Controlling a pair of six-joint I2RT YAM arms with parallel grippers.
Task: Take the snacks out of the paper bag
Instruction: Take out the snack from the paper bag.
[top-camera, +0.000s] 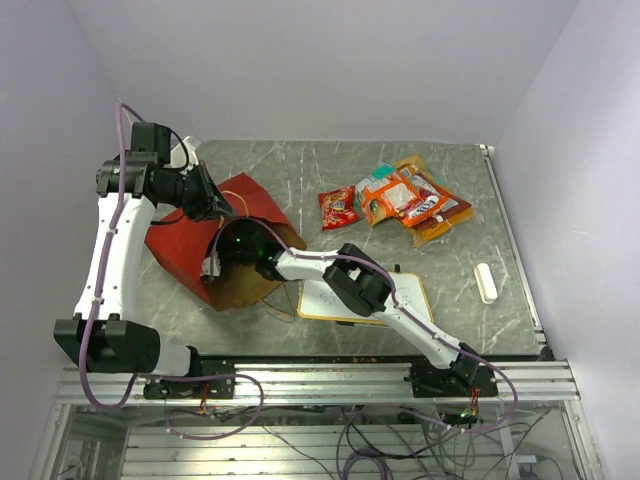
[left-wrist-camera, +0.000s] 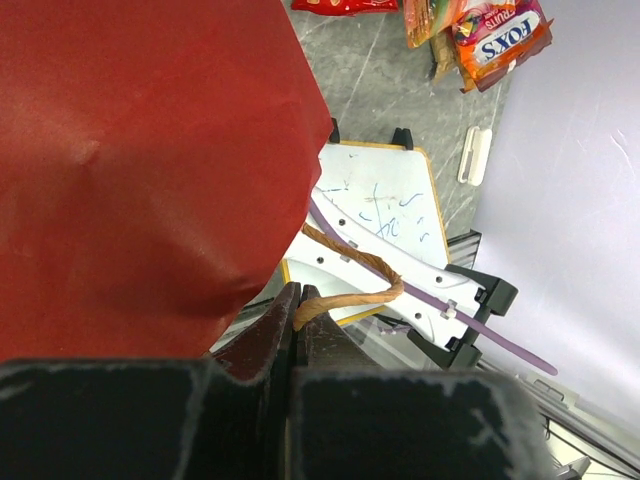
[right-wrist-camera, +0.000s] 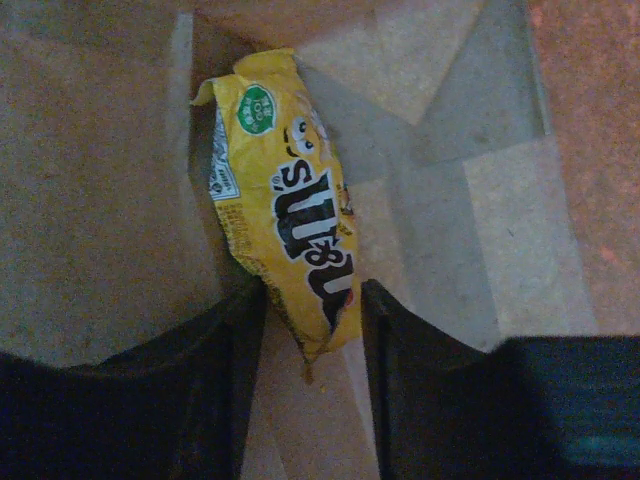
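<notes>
The paper bag (top-camera: 185, 250) lies on its side, red outside (left-wrist-camera: 150, 150), its brown mouth facing the right arm. My left gripper (top-camera: 222, 205) (left-wrist-camera: 293, 295) is shut on the bag's string handle (left-wrist-camera: 370, 295) at the top rim. The right gripper (top-camera: 240, 250) reaches inside the bag. There its fingers (right-wrist-camera: 313, 300) are closing around the lower end of a yellow M&M's snack packet (right-wrist-camera: 285, 210), which lies on the kraft floor (right-wrist-camera: 100, 200). Other snacks lie outside: a red packet (top-camera: 338, 207) and a pile of orange ones (top-camera: 410, 200) (left-wrist-camera: 495, 35).
A yellow-framed whiteboard (top-camera: 415, 290) (left-wrist-camera: 380, 200) lies under the right arm's forearm, by the bag's mouth. A small white bar (top-camera: 486, 282) (left-wrist-camera: 474, 155) rests near the table's right edge. Purple walls close in on the left and right.
</notes>
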